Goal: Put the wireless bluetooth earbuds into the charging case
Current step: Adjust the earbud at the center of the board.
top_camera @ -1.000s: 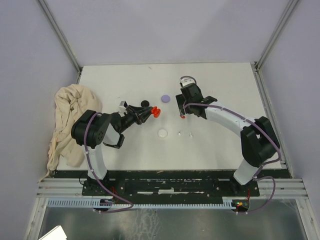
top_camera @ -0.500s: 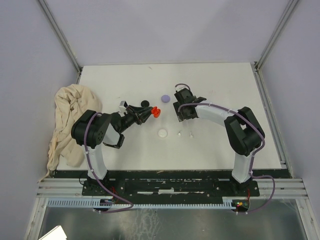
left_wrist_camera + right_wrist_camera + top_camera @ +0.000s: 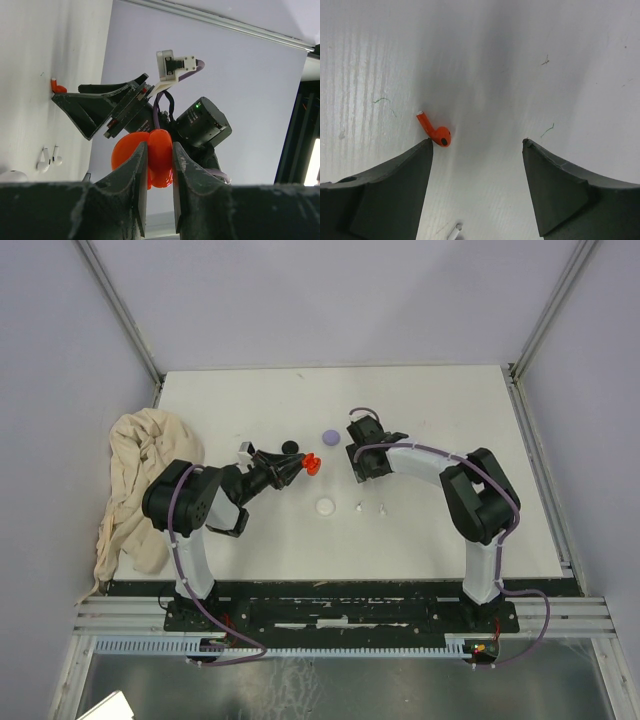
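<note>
The left gripper (image 3: 158, 150) has its jaws pinching a red charging case (image 3: 126, 152) and holds it off the table (image 3: 440, 400). Two rounded red lobes show: one is squeezed between the fingers (image 3: 131, 190), and the other bulges out past one of them. The right gripper (image 3: 476, 145) points down with its jaws spread wide and its tips close to the tabletop. One red earbud (image 3: 435, 131) lies flat on the table inside that gap. It is just beside one finger and well apart from the other, with its round head nearest that fingertip and its stem angled away. Whether it touches the finger cannot be told. From overhead, the two sets of jaws face each other, and the red case sits at the left gripper's tips. On the near side of both jaws, two white earbuds (image 3: 370, 507) lie side by side on the table, apart from either gripper. A white disc (image 3: 325, 506) sits just beside them, nearer the left jaws. On the far side, a lilac disc (image 3: 331, 437) lies between the two grippers. A black disc (image 3: 291, 447) lies just beyond the left jaws. A crumpled cloth (image 3: 135, 470) is heaped behind the left arm, well away from both grippers.
</note>
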`<state>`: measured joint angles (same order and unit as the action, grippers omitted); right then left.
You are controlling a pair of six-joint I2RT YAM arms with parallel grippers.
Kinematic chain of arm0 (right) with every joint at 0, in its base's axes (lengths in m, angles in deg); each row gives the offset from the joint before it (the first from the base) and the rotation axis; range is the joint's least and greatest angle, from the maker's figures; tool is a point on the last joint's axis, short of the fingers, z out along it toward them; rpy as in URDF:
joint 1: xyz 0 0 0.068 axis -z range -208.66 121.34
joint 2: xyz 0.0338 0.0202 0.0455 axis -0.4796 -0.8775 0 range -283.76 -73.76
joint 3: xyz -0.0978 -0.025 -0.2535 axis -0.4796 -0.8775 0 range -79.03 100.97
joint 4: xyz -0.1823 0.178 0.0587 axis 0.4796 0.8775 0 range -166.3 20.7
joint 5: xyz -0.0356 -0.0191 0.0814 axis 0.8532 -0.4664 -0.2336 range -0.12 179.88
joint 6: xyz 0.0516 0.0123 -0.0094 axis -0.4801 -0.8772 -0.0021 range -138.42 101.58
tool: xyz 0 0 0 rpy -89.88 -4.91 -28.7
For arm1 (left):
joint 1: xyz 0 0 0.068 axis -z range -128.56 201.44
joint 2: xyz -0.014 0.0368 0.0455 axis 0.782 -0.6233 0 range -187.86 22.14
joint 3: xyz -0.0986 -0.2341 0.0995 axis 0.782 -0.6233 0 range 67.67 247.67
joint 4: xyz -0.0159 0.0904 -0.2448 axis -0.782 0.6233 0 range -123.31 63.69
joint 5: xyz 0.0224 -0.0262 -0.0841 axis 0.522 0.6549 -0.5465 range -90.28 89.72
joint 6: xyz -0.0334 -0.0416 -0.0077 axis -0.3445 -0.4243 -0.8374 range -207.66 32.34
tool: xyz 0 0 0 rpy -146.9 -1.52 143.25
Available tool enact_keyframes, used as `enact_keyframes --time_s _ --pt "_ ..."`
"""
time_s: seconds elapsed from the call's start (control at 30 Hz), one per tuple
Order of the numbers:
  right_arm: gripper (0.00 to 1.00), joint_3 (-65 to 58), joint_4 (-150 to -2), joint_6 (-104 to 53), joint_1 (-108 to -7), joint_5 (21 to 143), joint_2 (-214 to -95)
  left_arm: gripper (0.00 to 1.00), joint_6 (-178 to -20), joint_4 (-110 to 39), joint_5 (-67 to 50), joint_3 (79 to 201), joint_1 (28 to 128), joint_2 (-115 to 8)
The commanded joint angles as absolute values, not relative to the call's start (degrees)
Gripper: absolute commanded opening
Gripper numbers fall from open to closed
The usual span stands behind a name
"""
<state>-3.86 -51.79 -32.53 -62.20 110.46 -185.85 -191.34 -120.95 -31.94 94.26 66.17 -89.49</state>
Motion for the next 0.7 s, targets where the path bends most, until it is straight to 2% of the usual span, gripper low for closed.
enact_keyframes --time_s 0.0,0.67 --pt "0.80 -1.02 -52.01 -32.84 -61.23 111.67 -186.69 0.03 -188.80 -132.41 -32.63 94.59 65.68 -89.23" --pt "0.80 -1.42 -50.23 -32.88 -59.95 110.86 -185.32 0.03 -188.63 -132.39 -32.72 94.32 65.41 -89.21"
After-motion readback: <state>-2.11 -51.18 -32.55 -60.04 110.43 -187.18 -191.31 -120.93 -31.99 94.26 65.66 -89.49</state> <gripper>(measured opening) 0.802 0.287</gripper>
